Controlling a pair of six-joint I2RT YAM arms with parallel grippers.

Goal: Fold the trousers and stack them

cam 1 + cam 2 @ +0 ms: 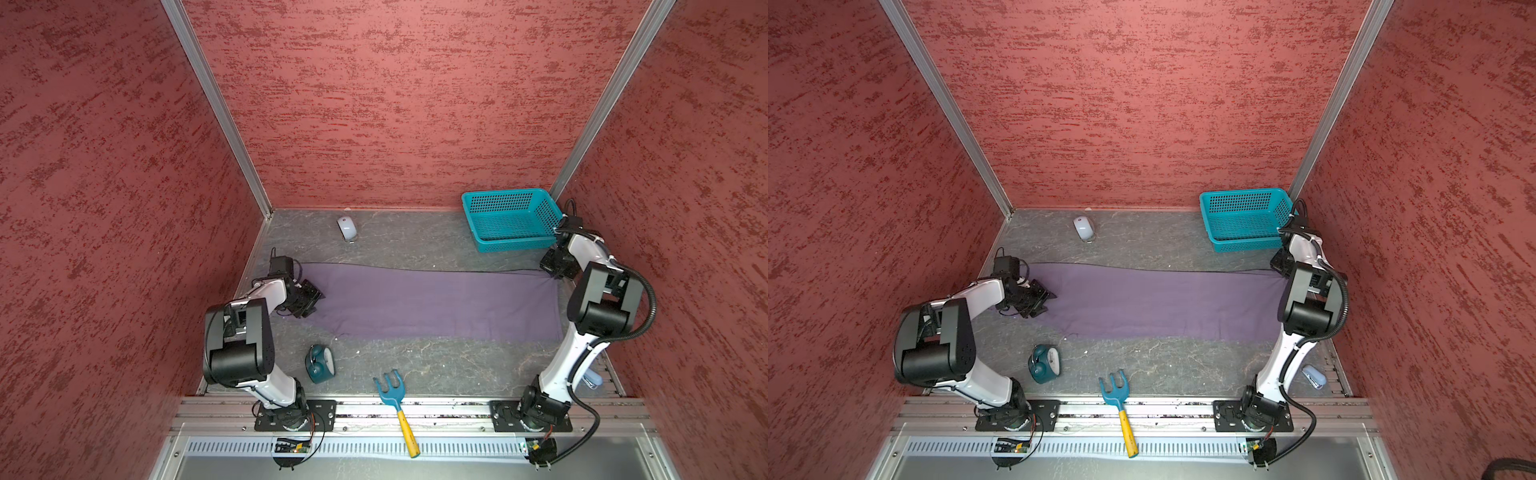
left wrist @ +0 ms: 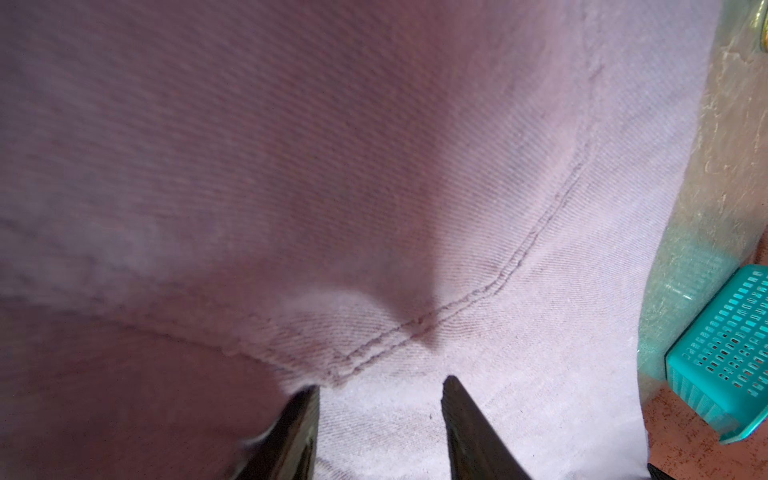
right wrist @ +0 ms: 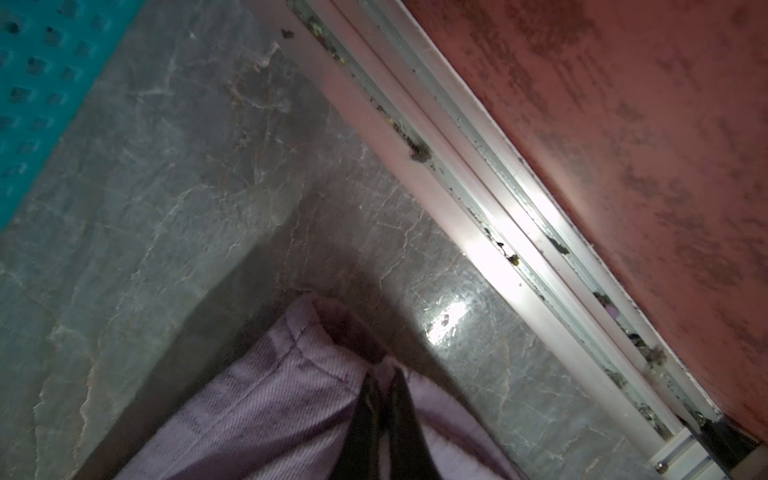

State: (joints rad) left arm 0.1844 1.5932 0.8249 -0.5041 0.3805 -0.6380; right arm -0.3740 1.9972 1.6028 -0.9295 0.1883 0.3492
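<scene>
On the grey table (image 1: 415,365) the trousers (image 1: 432,301) lie flat as one long band across the middle. Their long axis runs from 9 o'clock to 3 o'clock, with one end at each arm. You look to have the legs laid one on the other, so the lengthwise fold seems done. The crosswise folds and the stacking are not yet done. Which end is the waist I cannot tell. The teal basket (image 1: 511,220) stands empty at 1 o'clock, apart from the cloth. Your left gripper (image 1: 313,301) sits over the 9 o'clock end, jaws partly apart and gripping nothing, with cloth lying flat below them (image 2: 380,384). Your right gripper (image 1: 556,272) is pinched tight on the hem corner at 3 o'clock (image 3: 384,374).
</scene>
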